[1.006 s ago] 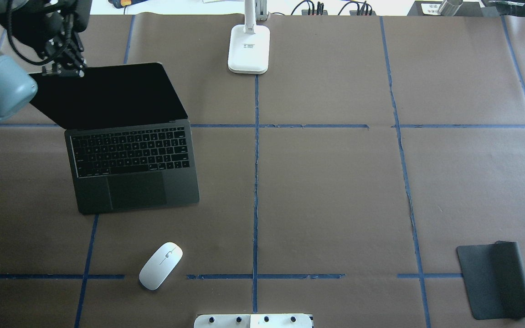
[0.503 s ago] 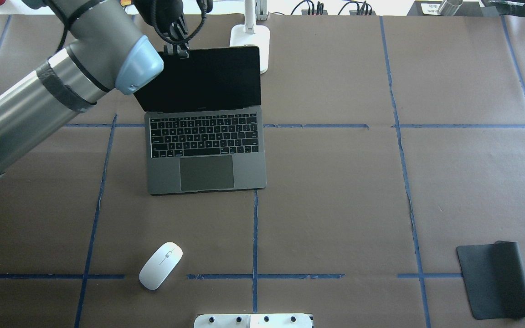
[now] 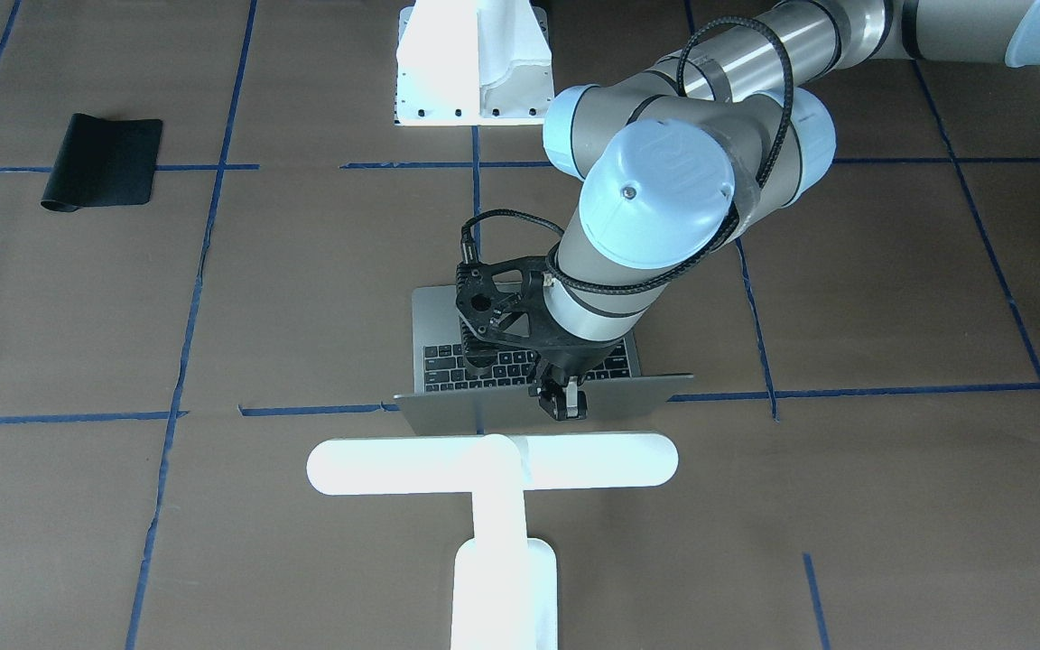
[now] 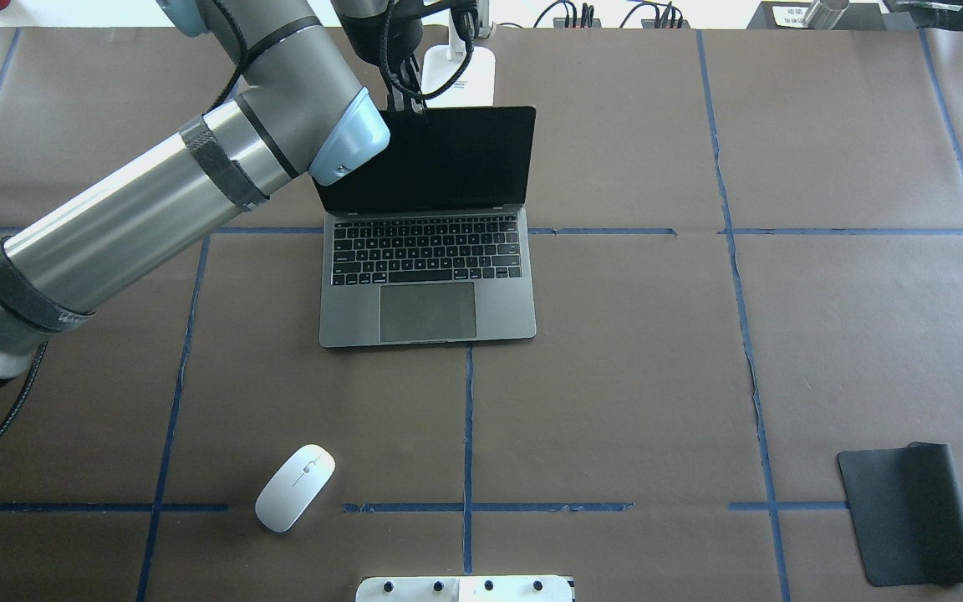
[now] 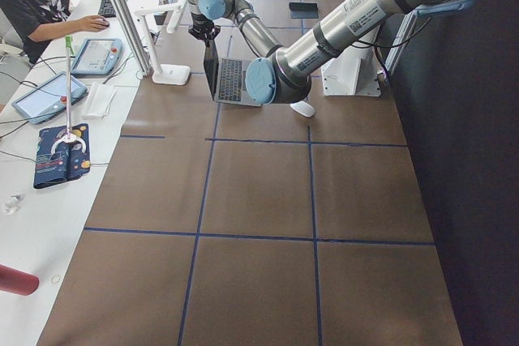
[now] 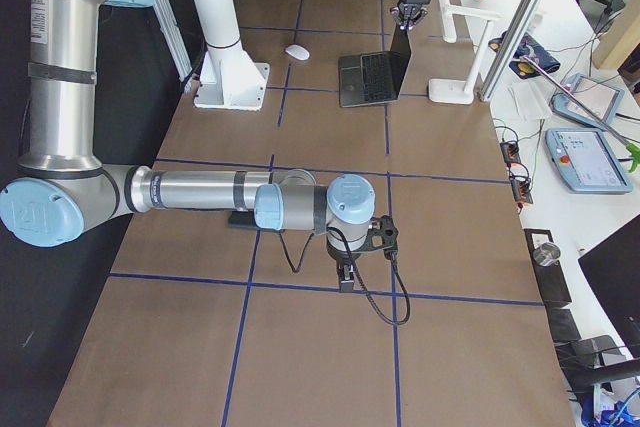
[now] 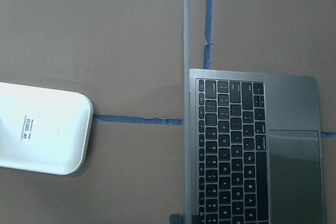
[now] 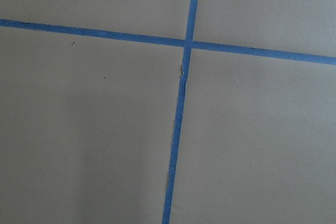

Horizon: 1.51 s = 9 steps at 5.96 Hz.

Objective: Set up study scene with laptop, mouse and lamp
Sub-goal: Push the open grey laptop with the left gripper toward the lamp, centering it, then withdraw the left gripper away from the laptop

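Observation:
The dark grey laptop [image 4: 427,284] stands open on the brown table, its black screen facing the robot. My left gripper [image 4: 409,107] is starting to open on the top edge of the lid, near its middle; it also shows in the front-facing view [image 3: 565,408]. The white lamp [image 3: 493,462] stands just behind the laptop, and its base [image 7: 42,129] is apart from the lid. The white mouse [image 4: 295,487] lies alone at the near left. My right gripper [image 6: 345,282] hangs over bare table far to the right; I cannot tell whether it is open or shut.
A black mat [image 4: 908,514] lies at the near right corner. The white mounting block [image 4: 465,589] sits at the near edge, centre. Blue tape lines cross the brown paper. Operators' desks with tablets stand beyond the far edge [image 5: 65,95].
My left gripper has moved the open laptop right, from the far left to the table's centre in front of the lamp, and squared it up. The mouse and mat have not moved.

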### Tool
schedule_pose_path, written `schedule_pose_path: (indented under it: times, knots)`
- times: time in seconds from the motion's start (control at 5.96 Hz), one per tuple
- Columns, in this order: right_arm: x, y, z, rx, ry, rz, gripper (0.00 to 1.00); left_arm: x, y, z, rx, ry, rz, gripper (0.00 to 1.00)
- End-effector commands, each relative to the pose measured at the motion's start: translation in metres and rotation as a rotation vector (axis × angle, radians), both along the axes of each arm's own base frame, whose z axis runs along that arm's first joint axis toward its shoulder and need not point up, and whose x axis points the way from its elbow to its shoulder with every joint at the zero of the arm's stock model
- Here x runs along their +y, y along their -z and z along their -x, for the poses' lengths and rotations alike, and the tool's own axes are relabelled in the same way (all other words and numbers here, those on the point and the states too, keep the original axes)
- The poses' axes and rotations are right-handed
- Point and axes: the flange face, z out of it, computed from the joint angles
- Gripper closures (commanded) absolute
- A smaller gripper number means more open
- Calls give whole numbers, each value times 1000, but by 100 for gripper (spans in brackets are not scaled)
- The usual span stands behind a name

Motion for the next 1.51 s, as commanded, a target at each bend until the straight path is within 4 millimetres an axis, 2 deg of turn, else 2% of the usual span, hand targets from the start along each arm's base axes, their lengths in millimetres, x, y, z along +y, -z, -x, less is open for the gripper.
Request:
schedule_pose_path:
  times: [0.0,0.17,0.34,0.5,0.67,0.84,1.01,1.17,1.34]
  knots:
    - [0,0,0,-3,-1,1,0,3,-1,5,8,8,-11,0]
    - [0,0,0,-3,0,0,0,11,0,34,24,33,-51,0]
    - [0,0,0,-3,1,-1,0,31,-19,75,49,56,-73,0]
    - [-1,1,0,-3,0,-12,0,59,-72,134,52,93,-73,1]
    - [-1,2,0,-3,-1,-30,0,74,-122,186,51,115,-7,1]
    - [-1,9,1,-18,-2,-40,0,72,-151,243,53,143,140,1]
    - [-5,23,5,-63,1,-107,0,79,-183,296,19,207,294,1]
    - [-14,41,32,-106,55,-198,0,94,-231,337,-35,275,422,1]
    - [-15,72,59,-147,102,-270,0,103,-297,403,-66,390,551,0]
